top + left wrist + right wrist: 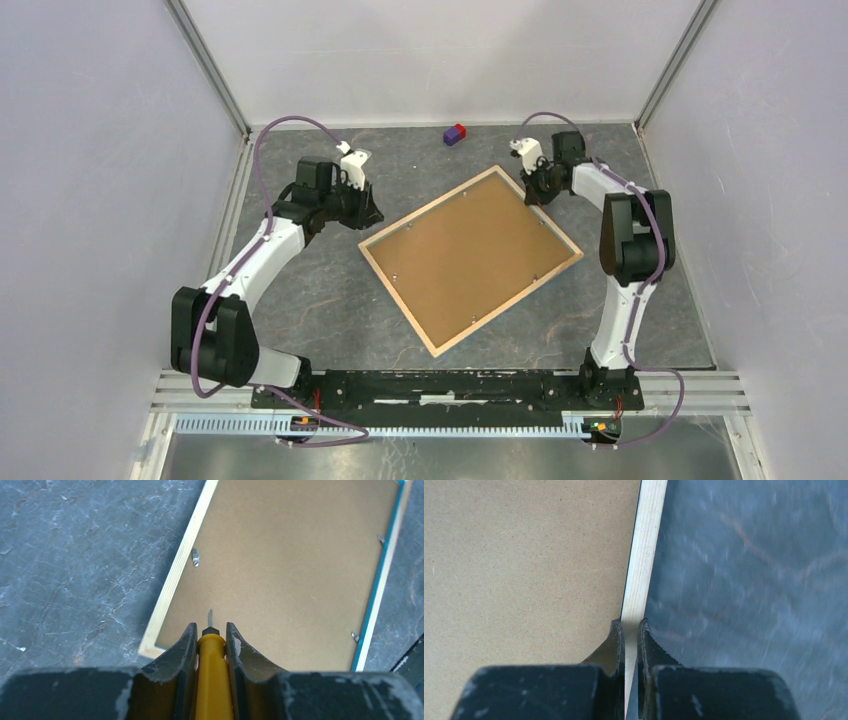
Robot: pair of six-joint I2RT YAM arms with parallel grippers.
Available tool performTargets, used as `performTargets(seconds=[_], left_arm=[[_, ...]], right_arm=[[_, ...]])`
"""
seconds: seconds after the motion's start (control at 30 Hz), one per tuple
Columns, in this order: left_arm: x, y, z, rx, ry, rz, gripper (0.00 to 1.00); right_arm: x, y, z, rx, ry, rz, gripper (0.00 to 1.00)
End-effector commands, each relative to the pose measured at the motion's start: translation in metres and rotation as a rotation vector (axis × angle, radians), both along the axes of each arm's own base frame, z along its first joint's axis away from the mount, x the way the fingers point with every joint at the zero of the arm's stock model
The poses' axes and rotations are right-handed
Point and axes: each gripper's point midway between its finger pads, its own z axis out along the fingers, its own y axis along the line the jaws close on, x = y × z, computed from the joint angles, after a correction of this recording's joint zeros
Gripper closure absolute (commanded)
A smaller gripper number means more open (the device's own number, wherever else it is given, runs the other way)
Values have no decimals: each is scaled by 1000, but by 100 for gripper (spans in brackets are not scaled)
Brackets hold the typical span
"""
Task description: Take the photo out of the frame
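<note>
The frame [470, 258] lies face down on the grey table, its brown fibreboard back up inside a light wood rim. The photo is hidden under the back. My left gripper [366, 212] hovers by the frame's left corner, shut on a yellow screwdriver [214, 680] whose small metal tip points over the backboard [290, 570]. Small metal tabs [195, 556] sit along the rim, and the blue front border [380, 580] shows at the far edge. My right gripper [536, 190] is at the frame's far right edge. Its fingers [631, 624] are closed on the wood rim [644, 555].
A small purple and red block [455, 134] sits at the back of the table. White enclosure walls stand on three sides. A metal rail [450, 385] with the arm bases runs along the near edge.
</note>
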Motion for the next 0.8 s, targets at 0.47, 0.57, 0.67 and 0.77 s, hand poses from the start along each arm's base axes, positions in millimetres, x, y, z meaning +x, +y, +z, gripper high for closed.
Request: performTargets(seconds=[0.47,0.57,0.67,0.77], left_arm=[[-46,6,-5,-31,59,-10,98],[-52,11,-6,-23,50,13,98],[-55,13,-5,-38,60,50,98],[-56,16,-2,-46,85,94,98]], right_arm=[[65,118,138,164,-329,185,41],[26,97,162,213,-316,12,34],[-24,74,157,261,-268,-157,22],[-75,55,131,281,-201,-277,16]])
